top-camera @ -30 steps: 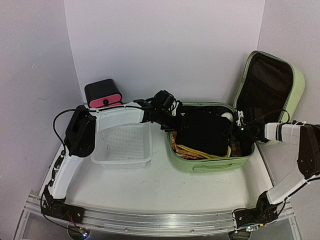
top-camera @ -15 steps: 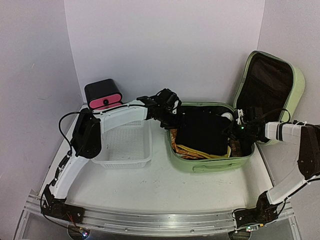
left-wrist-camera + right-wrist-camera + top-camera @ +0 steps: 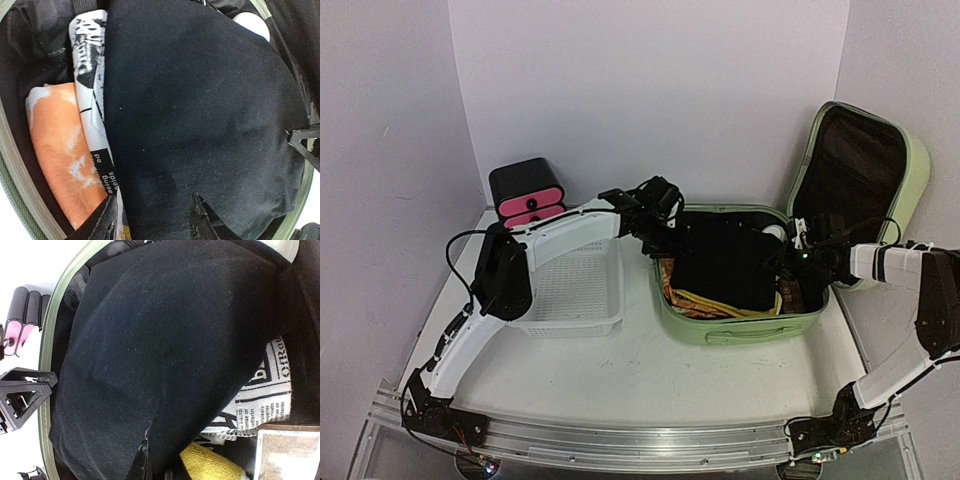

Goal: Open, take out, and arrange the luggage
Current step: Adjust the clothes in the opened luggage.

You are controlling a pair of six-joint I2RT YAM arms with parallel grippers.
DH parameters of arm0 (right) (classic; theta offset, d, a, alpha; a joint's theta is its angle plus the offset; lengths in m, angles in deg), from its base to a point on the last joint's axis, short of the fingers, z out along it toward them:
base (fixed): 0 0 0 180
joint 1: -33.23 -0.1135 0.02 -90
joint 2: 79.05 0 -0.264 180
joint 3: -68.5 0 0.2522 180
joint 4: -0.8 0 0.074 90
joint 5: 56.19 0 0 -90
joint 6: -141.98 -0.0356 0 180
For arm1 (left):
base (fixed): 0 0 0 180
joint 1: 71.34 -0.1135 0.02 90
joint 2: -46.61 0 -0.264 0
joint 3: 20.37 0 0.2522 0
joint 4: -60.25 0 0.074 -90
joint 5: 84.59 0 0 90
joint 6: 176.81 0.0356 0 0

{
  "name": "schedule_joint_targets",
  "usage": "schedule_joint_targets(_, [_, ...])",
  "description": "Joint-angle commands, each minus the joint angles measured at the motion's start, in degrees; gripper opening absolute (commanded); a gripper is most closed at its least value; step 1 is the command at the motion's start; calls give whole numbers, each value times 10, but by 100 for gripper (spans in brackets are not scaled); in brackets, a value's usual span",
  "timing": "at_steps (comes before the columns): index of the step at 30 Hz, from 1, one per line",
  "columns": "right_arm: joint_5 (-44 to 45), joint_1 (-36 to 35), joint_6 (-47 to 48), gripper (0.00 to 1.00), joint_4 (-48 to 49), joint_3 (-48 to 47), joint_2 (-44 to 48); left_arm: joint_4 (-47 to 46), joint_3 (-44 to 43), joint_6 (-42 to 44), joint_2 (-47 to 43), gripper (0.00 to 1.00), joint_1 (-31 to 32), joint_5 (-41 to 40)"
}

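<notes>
- The left claw (image 3: 154,202) is reaching in from the 9 o'clock side of the light-green hard-shell suitcase (image 3: 745,328). Its fingers (image 3: 107,222) are standing partly apart with a bulge of soft black cloth (image 3: 200,100) between them. I cannot tell whether they are actually gripping it.
- The right claw (image 3: 150,452) is coming in from 3 o'clock. Its fingers are together and pinching the edge of the same black cloth, which is puckering at the tips.
- The black cloth is covering most of what is lying in the suitcase.
- A black-and-white printed fabric (image 3: 90,75) and an orange-and-white cloth (image 3: 55,140) are showing beside it at 9 o'clock.
- A yellow cloth (image 3: 210,465) is peeking out near the right claw.
- The suitcase is lying open on the white surface (image 3: 650,380), toward 3 o'clock of its middle. Its black-lined lid (image 3: 860,165) is standing up at 1 o'clock.
- A white perforated plastic basket (image 3: 570,290) is sitting just beside the suitcase at 9 o'clock, with the left arm crossing above it.
- A small black drawer box with pink fronts (image 3: 527,195) is standing at 11 o'clock of the basket.
</notes>
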Motion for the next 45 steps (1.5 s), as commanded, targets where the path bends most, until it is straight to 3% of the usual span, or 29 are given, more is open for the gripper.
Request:
schedule_joint_targets(1, [-23, 0, 9, 4, 9, -25, 5, 81, 6, -3, 0, 49, 17, -48])
schedule_joint_targets(8, [-32, 0, 12, 5, 8, -28, 5, 97, 69, 2, -52, 51, 25, -144])
schedule_joint_targets(21, [-38, -33, 3, 6, 13, -13, 8, 145, 111, 17, -79, 51, 12, -193])
schedule_joint_targets(33, [-32, -52, -3, 6, 13, -27, 7, 231, 80, 36, -89, 52, 12, -263])
schedule_joint_targets(40, [-18, -55, -3, 7, 11, -27, 8, 170, 43, 36, -83, 54, 12, -152])
schedule_joint_targets(45, [-12, -55, -1, 7, 10, -21, 10, 86, 37, 21, -77, 48, 9, -67])
